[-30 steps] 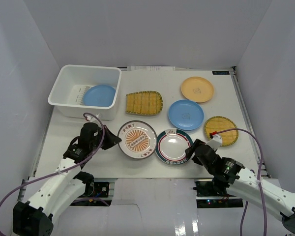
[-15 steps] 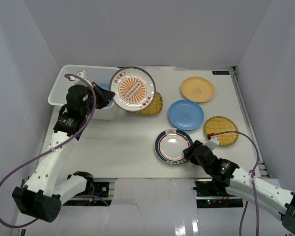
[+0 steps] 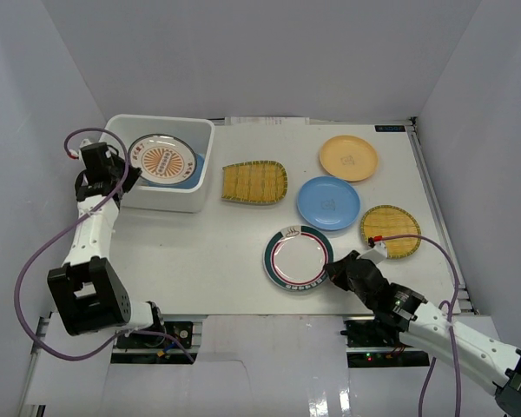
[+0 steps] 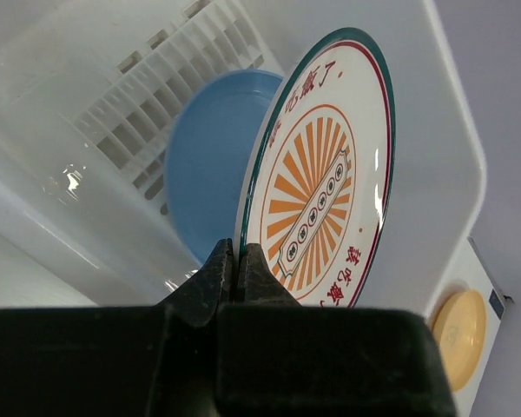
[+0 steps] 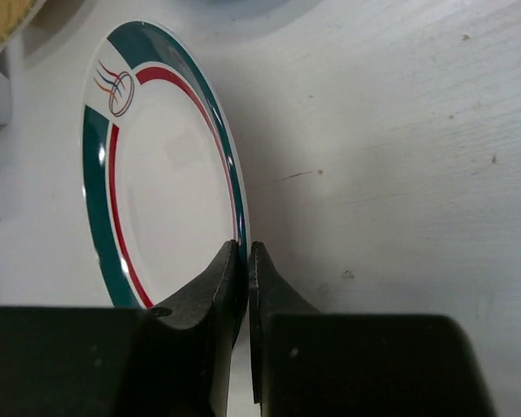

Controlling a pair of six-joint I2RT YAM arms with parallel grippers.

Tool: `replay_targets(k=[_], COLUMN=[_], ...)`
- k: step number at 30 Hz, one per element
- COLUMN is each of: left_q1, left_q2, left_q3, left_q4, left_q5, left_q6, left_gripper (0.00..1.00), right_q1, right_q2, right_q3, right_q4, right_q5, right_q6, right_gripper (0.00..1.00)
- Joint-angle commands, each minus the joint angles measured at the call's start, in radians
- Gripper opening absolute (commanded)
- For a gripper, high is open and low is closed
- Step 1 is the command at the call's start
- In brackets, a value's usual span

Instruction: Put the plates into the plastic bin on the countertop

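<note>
Countertop point(image 3: 200, 252), perhaps scuffed, within white walls point(image 3: 260, 61)

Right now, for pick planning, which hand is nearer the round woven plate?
Right. The right hand, gripping the green-rimmed plate, is close to the round woven plate; the left hand holds the sunburst plate at the bin.

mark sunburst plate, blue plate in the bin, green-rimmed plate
sunburst plate point(image 4: 317, 208), left wrist view, centre of its face
blue plate point(image 4: 210, 161), left wrist view, bare part inside the bin point(image 4: 430, 148)
green-rimmed plate point(image 3: 298, 259), top view, white centre
</note>
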Motion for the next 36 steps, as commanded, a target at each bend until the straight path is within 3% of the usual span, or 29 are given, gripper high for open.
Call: replay_targets(k=[1,3,6,7,11,19,29,33,36], left_q1=[0.011,0.013,0.016,0.016,0.014,0.001,-0.058,-0.11,-0.143], left_q2=[0.078,0.129,0.172,0.169,0.093,-0.137,-0.426,-0.446,-0.441], left_q3=[0.075,0.099,0.102,0.093,0.05,0.085,0.026,0.143,0.276], left_q4=[0.055,0.033,0.031,0.034,0.091,0.104,0.093,0.088,0.016], left_q5=[-0.007,-0.003,0.008,0.02,0.132,0.3,0.594,0.746,0.758], left_q6=[0.012,0.018,0.024,0.022,-0.014,-0.002,0.024,0.018,0.059], left_gripper=[0.0,0.0,0.33,0.59,0.89,0.97,0.98,0.97,0.98], right_q1=[0.001,0.001,0.001,0.003,0.001,0.001,-0.002,-0.009,-0.014], right_q2=[-0.023,-0.051,-0.08,-0.081,0.001,0.253,0.779,1.012,1.22], right_q3=[0.033,0.071,0.16,0.206,0.346,0.614,1.11,1.309,1.505], right_q4=[-0.111,-0.139,-0.174,-0.176,-0.163,0.101,0.375,0.418,0.427], right_q5=[-0.024,-0.03,-0.056,-0.069,-0.142,-0.215,-0.287,-0.295,-0.341], right_q6=[-0.072,-0.117,-0.158,-0.19,-0.288,-0.445,-0.612,-0.638,-0.646], right_gripper=[0.08,0.08,0.08,0.08,0.08,0.08,0.08,0.08,0.08])
